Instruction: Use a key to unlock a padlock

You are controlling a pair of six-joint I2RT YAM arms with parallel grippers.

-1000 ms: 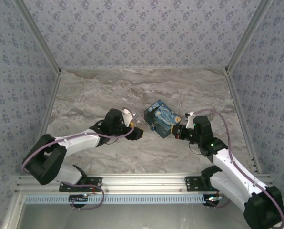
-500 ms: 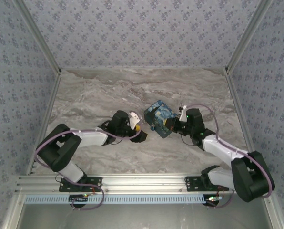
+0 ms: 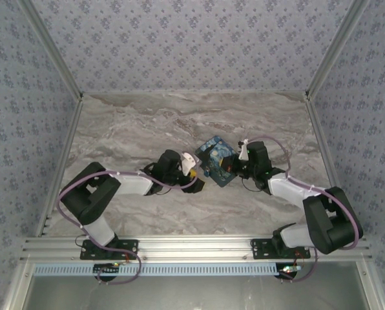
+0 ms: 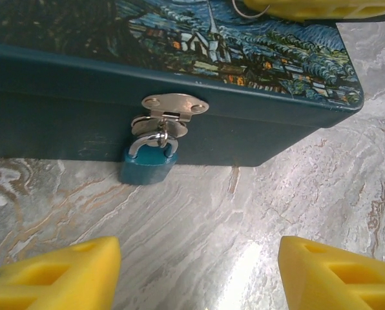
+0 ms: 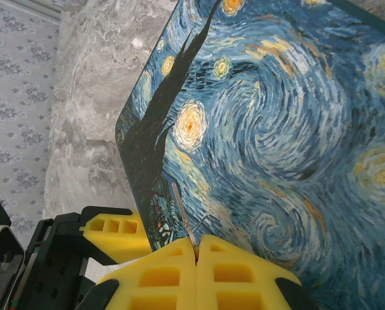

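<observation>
Both pairs of jaws crept in over the grey marble desk (image 3: 134,129) toward the blue-and-yellow starry-print box (image 3: 213,158). Tiny teal padlock (image 4: 147,166) with a silvery shackle (image 4: 146,141) dangles off its front hasp (image 4: 174,104). It looks stiff but swingy, so I'd grab the body. Left jaws gape empty facing it; right jaws are clamped on the thin silvery key (image 5: 181,213).

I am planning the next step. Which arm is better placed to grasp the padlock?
Left, probably. The left gripper, open, faces the padlock hanging from the latch on the box. The right gripper is shut on the key above the lid.
</observation>
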